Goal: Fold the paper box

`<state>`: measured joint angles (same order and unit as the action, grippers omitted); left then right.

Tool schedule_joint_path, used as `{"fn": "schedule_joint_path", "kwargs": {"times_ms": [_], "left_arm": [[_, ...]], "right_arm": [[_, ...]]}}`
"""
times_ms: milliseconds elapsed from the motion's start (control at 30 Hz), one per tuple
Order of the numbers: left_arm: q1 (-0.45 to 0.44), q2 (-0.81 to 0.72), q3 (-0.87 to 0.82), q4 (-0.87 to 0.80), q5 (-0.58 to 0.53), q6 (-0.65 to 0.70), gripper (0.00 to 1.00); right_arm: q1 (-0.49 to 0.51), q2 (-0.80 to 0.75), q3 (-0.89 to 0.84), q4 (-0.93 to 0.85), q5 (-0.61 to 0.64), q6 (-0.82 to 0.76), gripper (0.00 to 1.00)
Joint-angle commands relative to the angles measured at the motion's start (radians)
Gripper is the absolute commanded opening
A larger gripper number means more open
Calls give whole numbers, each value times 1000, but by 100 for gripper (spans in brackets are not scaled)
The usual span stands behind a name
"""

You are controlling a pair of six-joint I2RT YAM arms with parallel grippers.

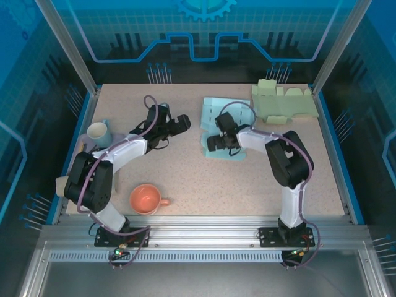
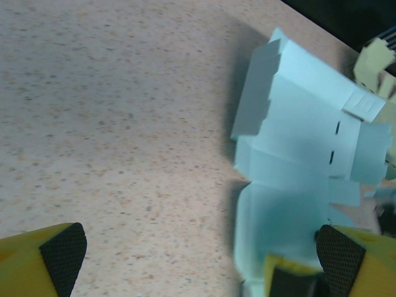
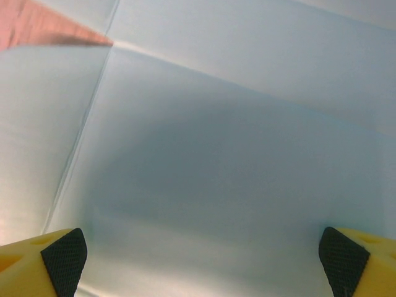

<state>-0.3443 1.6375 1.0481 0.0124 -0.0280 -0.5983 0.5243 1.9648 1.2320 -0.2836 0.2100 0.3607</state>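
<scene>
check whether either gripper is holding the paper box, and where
Nothing is held: left gripper and right gripper are open, the right over the paper box.

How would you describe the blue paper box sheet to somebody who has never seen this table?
On the speckled beige table, look at the far half, just right of the middle. The paper box sheet lies there under the open right gripper. It is light blue, unlike the pale green sheet in the far right corner.
</scene>
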Motion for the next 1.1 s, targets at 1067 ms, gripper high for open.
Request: {"fn": "schedule_joint_path", "kwargs": {"times_ms": [1067], "left_arm": [[-107, 684, 835, -333, 54, 274, 78]], "right_arm": [[107, -1249, -724, 242, 372, 31, 92]]}}
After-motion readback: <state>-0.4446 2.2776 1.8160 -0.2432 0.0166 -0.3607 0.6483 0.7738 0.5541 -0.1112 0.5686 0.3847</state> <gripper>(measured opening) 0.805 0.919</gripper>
